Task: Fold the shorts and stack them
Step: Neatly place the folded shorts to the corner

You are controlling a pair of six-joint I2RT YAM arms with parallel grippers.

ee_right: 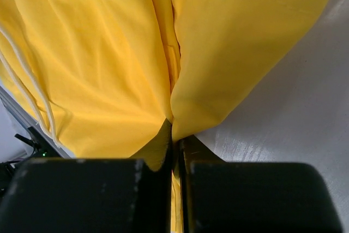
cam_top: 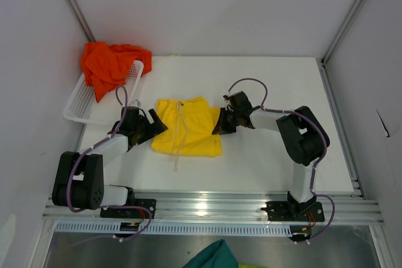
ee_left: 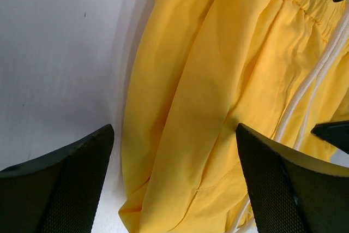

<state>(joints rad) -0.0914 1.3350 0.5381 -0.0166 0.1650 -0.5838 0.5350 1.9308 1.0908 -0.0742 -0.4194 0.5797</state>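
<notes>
The yellow shorts (cam_top: 187, 127) lie spread on the white table, white drawstrings (cam_top: 178, 141) trailing toward the near edge. My left gripper (cam_top: 156, 125) is open at the shorts' left edge; in the left wrist view its fingers (ee_left: 71, 184) straddle the yellow fabric (ee_left: 207, 96) without closing on it. My right gripper (cam_top: 221, 123) is shut on the shorts' right edge; the right wrist view shows yellow cloth (ee_right: 109, 64) pinched between the closed jaws (ee_right: 175, 151). The orange-red shorts (cam_top: 110, 64) lie bunched over the white basket at the back left.
A white plastic basket (cam_top: 81, 101) sits at the table's left edge under the orange-red shorts. A teal-green cloth (cam_top: 210, 257) shows below the table's front rail. Grey walls enclose the table on three sides.
</notes>
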